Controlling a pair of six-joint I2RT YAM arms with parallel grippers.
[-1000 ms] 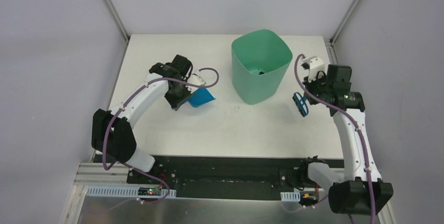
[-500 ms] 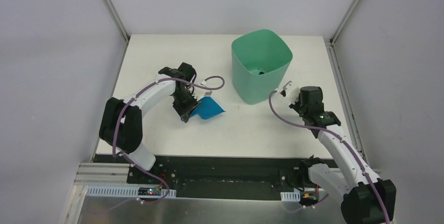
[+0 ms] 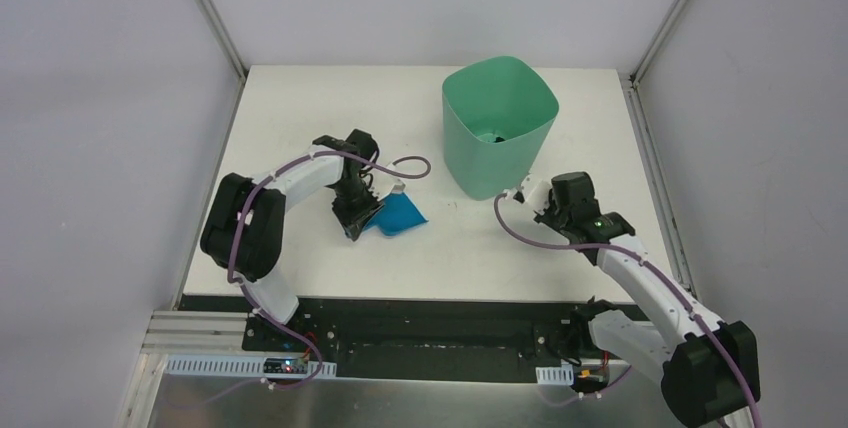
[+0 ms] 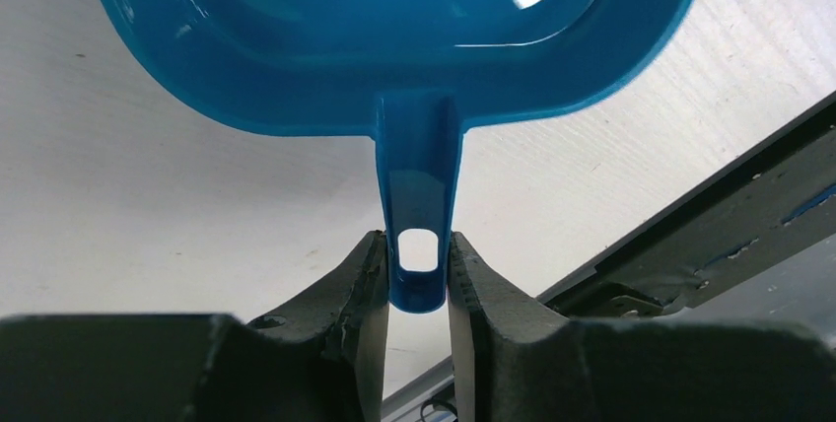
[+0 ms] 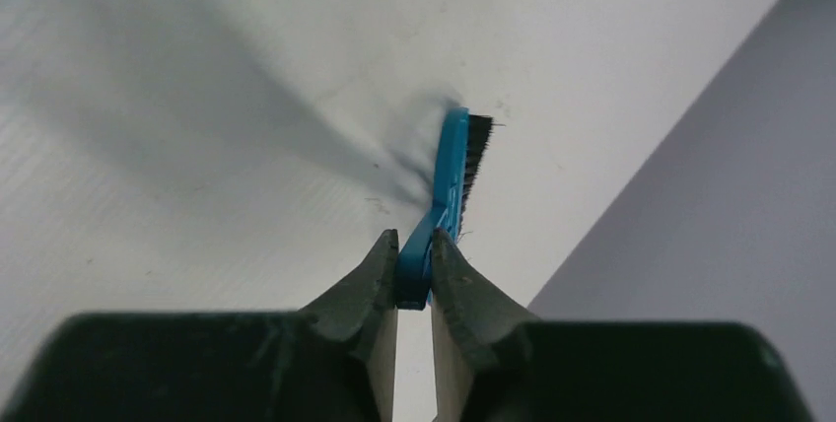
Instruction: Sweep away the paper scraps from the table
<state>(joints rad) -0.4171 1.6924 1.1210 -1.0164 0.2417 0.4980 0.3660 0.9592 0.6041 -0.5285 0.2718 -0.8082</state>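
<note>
No paper scraps show on the white worktop (image 3: 300,108). A dark speck (image 3: 489,136) inside the green bin (image 3: 490,173) may be some of them, but it is too small to tell, so neither their heading nor their long axis can be read. Left of the bin, the left pincer (image 4: 419,256) is clamped on the dustpan (image 4: 394,28). To the near right, the right pincer (image 5: 414,256) is clamped on the brush (image 5: 453,168). Both are gripped only at the handle tip, so pressing down could twist them loose, and a nudge to the bin might spill it.
</note>
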